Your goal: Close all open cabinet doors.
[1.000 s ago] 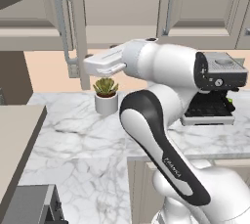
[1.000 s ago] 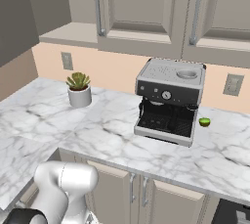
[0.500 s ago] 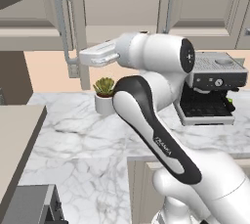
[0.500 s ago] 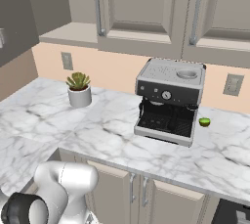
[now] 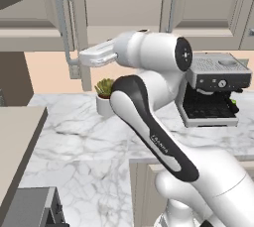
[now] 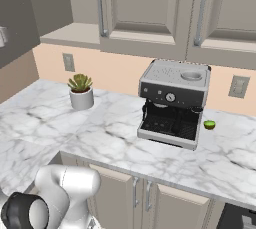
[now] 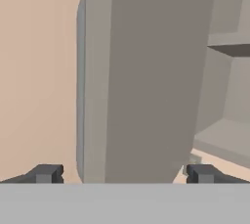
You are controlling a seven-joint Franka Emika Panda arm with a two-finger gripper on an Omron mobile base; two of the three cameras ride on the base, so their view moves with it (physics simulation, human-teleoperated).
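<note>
One cabinet door (image 5: 79, 28) stands open at the upper left, edge-on to the left base view, with its silver bar handle (image 5: 63, 20) on its left side. My gripper (image 5: 77, 63) is at that door's lower end, open. In the hand view the door's (image 7: 146, 76) grey edge and face rise close between my two dark fingertips (image 7: 46, 174), which stand wide apart on either side of it without gripping. To the right the open cabinet's shelves (image 7: 227, 96) show. The neighbouring cabinet doors (image 6: 142, 0) are shut.
On the marble counter (image 5: 79, 146) sit a small potted plant (image 6: 81, 91), a silver coffee machine (image 6: 172, 104) and a lime (image 6: 209, 124). Under-counter doors (image 6: 125, 198) are shut. My arm's elbow (image 5: 149, 52) spans above the plant and the counter.
The hand has moved left and slightly up toward the open door's lower end, and the arm's upper links have swung round. The gripper has stayed open.
</note>
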